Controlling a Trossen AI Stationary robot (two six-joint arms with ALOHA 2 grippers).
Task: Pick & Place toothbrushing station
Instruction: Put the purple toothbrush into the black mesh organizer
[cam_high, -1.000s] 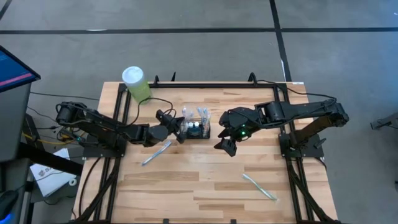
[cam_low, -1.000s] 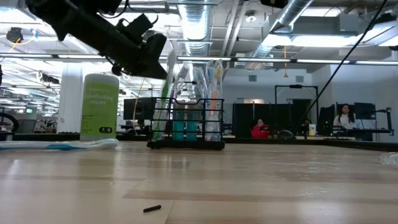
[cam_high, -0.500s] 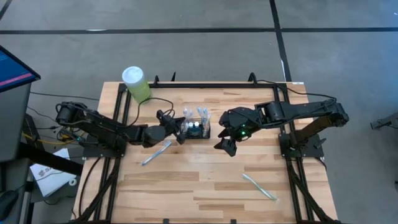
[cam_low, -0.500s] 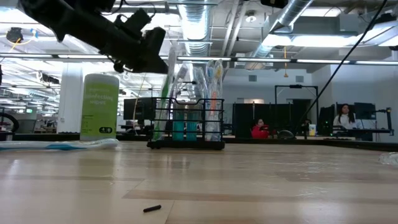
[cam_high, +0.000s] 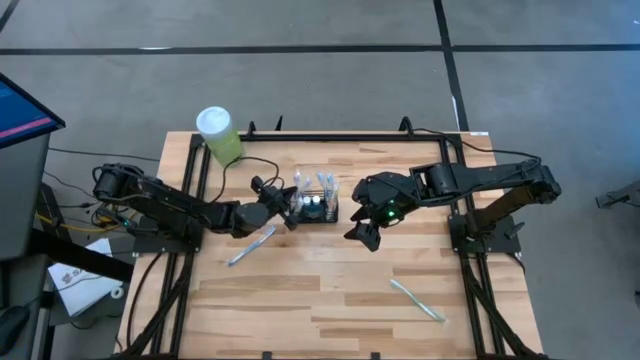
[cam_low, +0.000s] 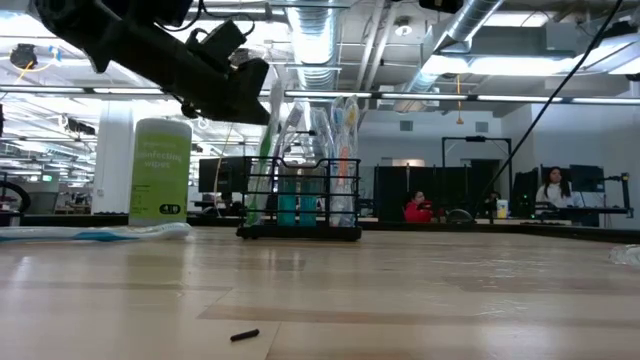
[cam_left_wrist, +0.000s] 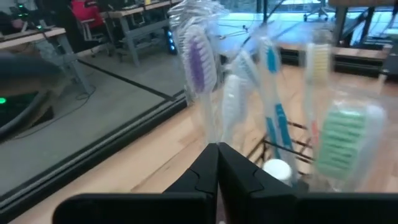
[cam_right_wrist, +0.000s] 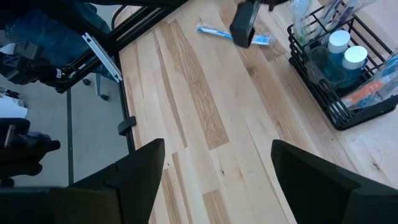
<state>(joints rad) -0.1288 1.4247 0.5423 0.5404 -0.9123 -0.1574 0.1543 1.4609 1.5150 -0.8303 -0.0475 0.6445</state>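
The toothbrushing station (cam_high: 318, 208), a black wire-mesh caddy, stands on the table's far middle with several clear-wrapped toothbrushes and blue white-capped bottles upright in it (cam_low: 300, 200). My left gripper (cam_high: 291, 214) is shut, at the caddy's left side, level with the tops of the toothbrushes (cam_low: 262, 95). In its wrist view its fingertips (cam_left_wrist: 217, 163) stand just before a wrapped purple-bristled toothbrush (cam_left_wrist: 198, 68). My right gripper (cam_high: 362, 238) hangs open above the table to the caddy's right, nothing between its fingers (cam_right_wrist: 217, 152). My left gripper has its shut fingertips (cam_left_wrist: 208, 163) right at the clear wrapper (cam_left_wrist: 211, 127) of the purple-bristled toothbrush, coming nearly level from the table's left. I cannot tell whether they touch or pinch the wrapper. The toothbrush stands upright in the caddy.
A green canister with a white lid (cam_high: 220, 135) stands at the far left corner. One wrapped toothbrush (cam_high: 252, 246) lies on the table below my left gripper, another (cam_high: 417, 300) near the right front. A small black bit (cam_low: 245, 336) lies near the front. People sit in the room behind.
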